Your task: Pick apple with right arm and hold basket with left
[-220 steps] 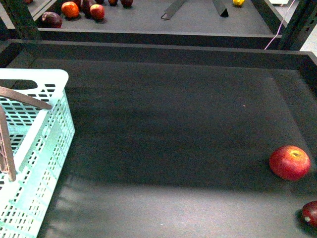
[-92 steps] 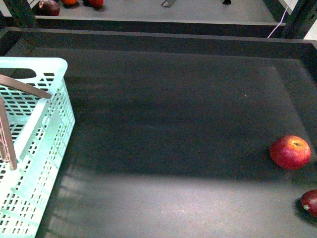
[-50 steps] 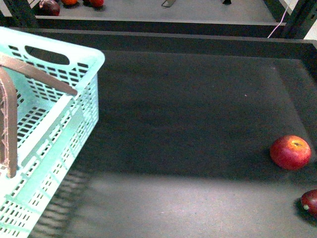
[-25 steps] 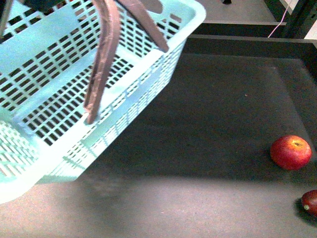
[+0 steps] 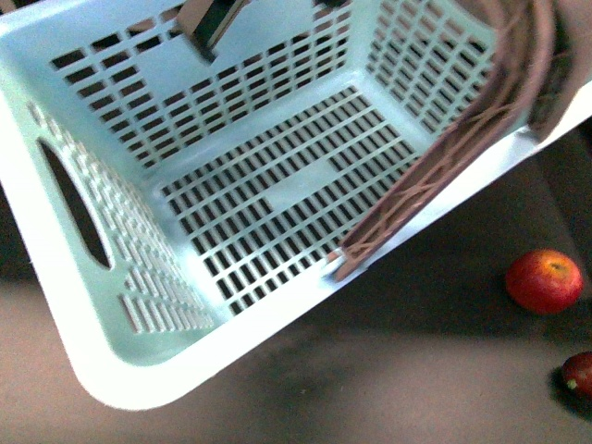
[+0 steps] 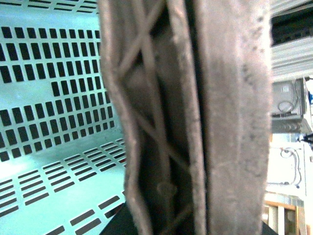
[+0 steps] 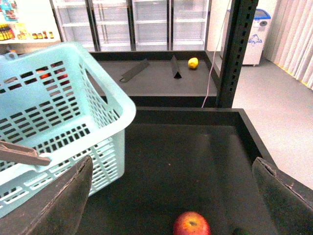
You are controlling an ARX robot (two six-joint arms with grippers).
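The mint-turquoise basket [image 5: 231,185] hangs lifted and tilted, filling most of the front view, its slotted floor facing the camera. A brown ribbed handle [image 5: 435,176] crosses its right side. My left gripper is shut on that handle [image 6: 195,117], which fills the left wrist view; the fingers themselves are hidden. The basket also shows in the right wrist view [image 7: 58,122]. The red apple [image 5: 544,280] lies on the dark table at the right. In the right wrist view the apple [image 7: 191,224] sits between my right gripper's [image 7: 173,196] open fingers [image 7: 68,200], a little ahead of them.
A small dark maroon fruit [image 5: 579,374] lies near the apple at the front right. The table [image 7: 195,147] has a raised black rim. A black post [image 7: 237,49] stands at its far right corner. A shelf behind holds a yellow fruit [image 7: 193,62].
The basket rose off the table's left side, swung right and tilted until it fills the front view. The apple and maroon fruit have not moved.
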